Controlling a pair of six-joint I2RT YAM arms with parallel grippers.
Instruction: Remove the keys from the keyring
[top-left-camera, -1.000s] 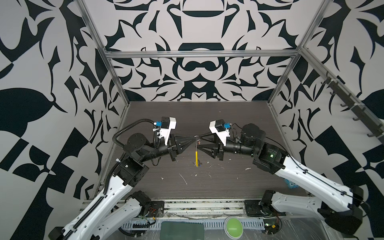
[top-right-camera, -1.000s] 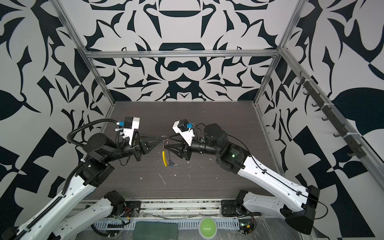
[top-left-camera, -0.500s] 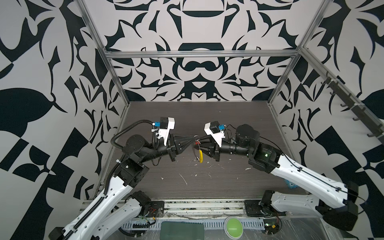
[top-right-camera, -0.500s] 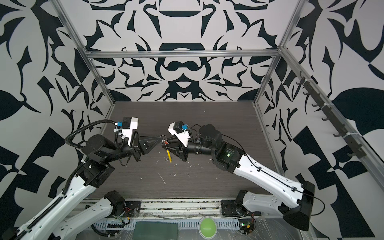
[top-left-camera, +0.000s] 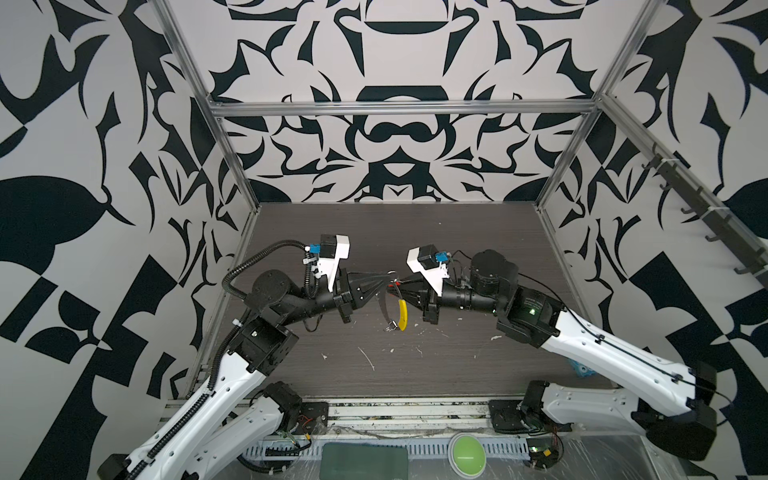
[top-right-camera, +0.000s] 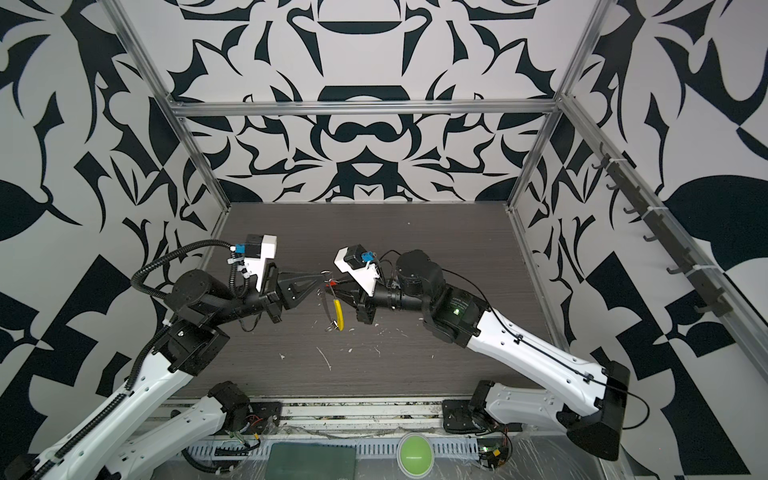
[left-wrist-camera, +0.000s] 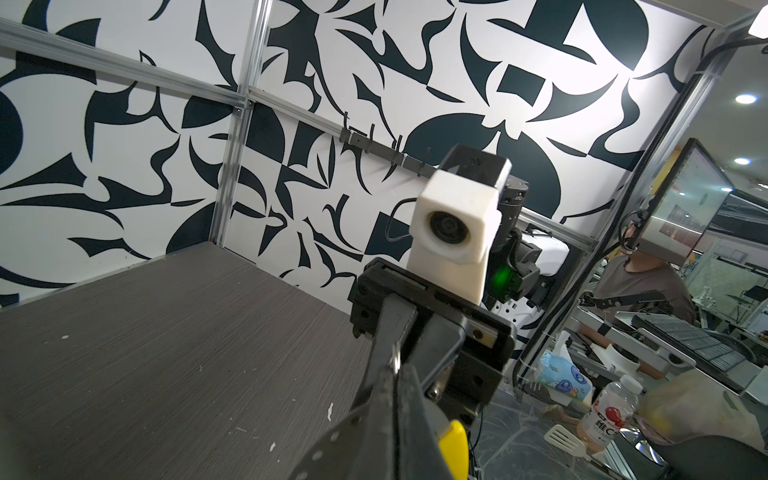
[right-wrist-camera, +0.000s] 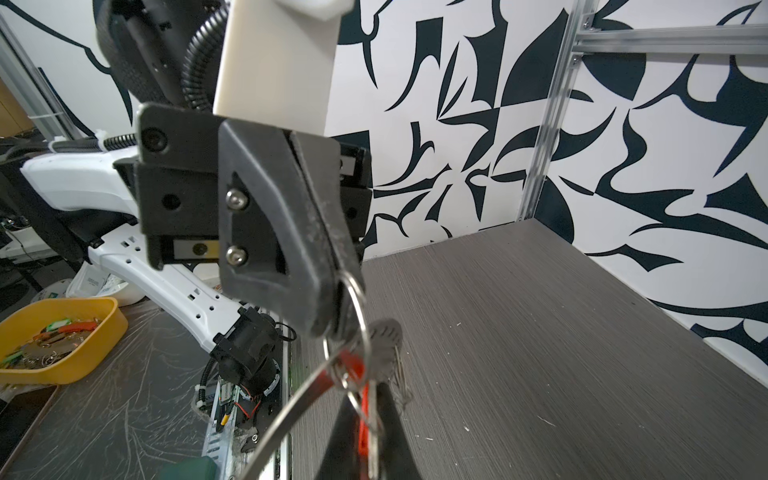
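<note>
A: Dark woodgrain desk (top-left-camera: 457, 365), patterned walls (top-left-camera: 395, 137). Left hand (top-left-camera: 385, 285) clenched on top of keyring (top-left-camera: 402, 314), loop dangling below. Anchor, I'd guess.
B: Agreed. Right hand (top-left-camera: 397, 289) meets it tip to tip, clamped on red key (right-wrist-camera: 364, 407): opposed grips so the key can be worked off.

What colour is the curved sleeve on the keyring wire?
Yellow. The sleeve shows best in a top view, hanging between the two arms.

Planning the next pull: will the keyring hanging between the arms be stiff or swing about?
Likely springy, not floppy: the keyring holds a thin wire curve. Probably swings easily, dangling below the shut left pincer. Likely light: the wire is thin.
</note>
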